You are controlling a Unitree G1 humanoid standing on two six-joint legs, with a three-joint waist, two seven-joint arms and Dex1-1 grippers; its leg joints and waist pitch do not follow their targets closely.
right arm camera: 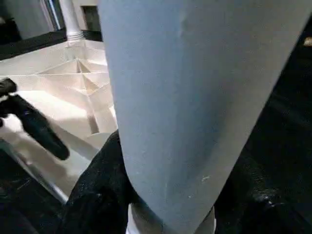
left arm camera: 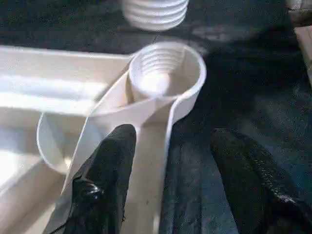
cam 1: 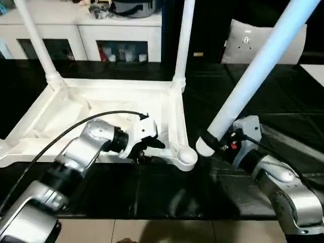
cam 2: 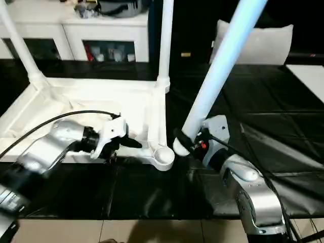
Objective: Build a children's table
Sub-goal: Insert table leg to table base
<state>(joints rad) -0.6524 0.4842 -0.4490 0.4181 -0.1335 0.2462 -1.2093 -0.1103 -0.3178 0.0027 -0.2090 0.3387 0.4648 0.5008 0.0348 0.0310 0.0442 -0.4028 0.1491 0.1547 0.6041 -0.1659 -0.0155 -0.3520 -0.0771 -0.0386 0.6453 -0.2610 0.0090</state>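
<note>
Tabletop (cam 1: 101,109) lies upside down on the black surface (cam 1: 152,192), ribbed underside up. Two legs stand upright in the far corner sockets: far-left leg (cam 1: 38,43), far-right leg (cam 1: 183,40). Near-right corner socket (cam 1: 186,157) is empty, threads visible inside.

Left gripper (cam 1: 152,147) sits at the near rail beside that socket; its fingers (left arm camera: 105,180) stand apart astride the rail wall, not pressed on it.

Right gripper (cam 1: 215,142) has its fingers closed around a third leg (cam 1: 253,71), tilted, its threaded end just beside the empty socket, not in it.

White cabinet (cam 1: 96,30) stands behind.
</note>
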